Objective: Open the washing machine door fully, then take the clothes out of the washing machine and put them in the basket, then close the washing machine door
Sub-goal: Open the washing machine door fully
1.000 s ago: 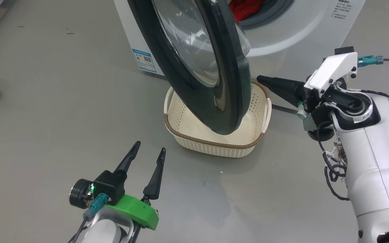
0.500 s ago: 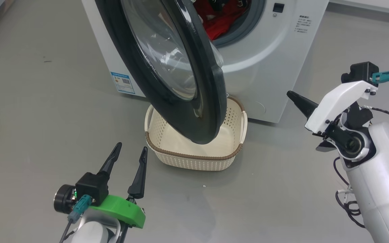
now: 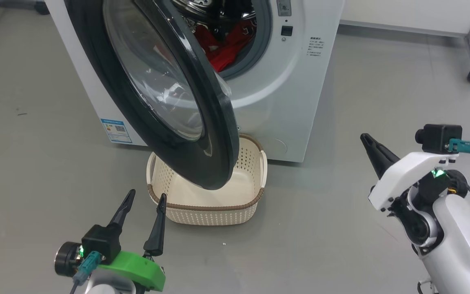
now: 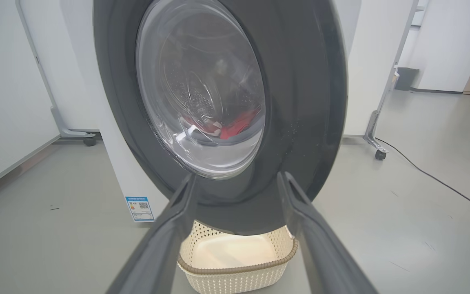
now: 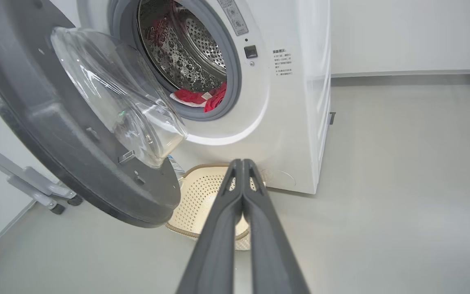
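- Right gripper (image 3: 364,138) has drawn back from beside the door (image 3: 157,90) and now stands well apart from it, off to the right; the head view has tilted up too.
- Its two fingers are pressed together, holding nothing.
- Left gripper (image 3: 147,195) is spread wide and empty, near the front left corner of the basket (image 3: 206,206).
- One basket sits on the floor (image 3: 320,228) just before the washer (image 3: 292,102), under the door's lower rim; its visible bottom is bare.
- One door, swung partly out.
- One red heap of clothes (image 3: 229,49) lies in the drum (image 5: 186,49).
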Motion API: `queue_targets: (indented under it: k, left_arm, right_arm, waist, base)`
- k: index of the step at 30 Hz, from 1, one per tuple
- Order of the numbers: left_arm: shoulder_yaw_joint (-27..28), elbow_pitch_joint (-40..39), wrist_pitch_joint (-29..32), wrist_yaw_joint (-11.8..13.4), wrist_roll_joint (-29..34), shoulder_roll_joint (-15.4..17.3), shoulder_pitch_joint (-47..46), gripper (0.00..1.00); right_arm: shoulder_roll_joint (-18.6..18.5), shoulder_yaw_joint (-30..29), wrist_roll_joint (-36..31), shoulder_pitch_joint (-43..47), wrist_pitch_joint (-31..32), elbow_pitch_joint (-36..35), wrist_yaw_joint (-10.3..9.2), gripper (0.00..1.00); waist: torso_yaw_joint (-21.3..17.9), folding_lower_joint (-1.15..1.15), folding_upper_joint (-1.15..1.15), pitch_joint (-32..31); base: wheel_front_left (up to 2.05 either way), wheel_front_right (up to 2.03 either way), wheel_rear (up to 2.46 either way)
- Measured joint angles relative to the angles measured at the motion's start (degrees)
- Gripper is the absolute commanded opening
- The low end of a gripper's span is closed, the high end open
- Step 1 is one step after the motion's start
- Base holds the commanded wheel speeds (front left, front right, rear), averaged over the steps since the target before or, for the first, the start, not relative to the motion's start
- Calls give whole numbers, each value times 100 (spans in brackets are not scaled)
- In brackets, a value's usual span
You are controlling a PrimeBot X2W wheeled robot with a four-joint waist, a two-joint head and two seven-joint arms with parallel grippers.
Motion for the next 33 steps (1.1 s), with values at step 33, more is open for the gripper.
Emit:
queue_targets:
  k: [33]
  left_arm:
    - [162, -157, 0, -158, 207, -2, 222, 100]
  right_arm:
    - [-175, -149, -710, 1556, -2092, -141, -66, 0]
  waist:
    - [-381, 0, 0, -152]
  base:
    - [0, 0, 0]
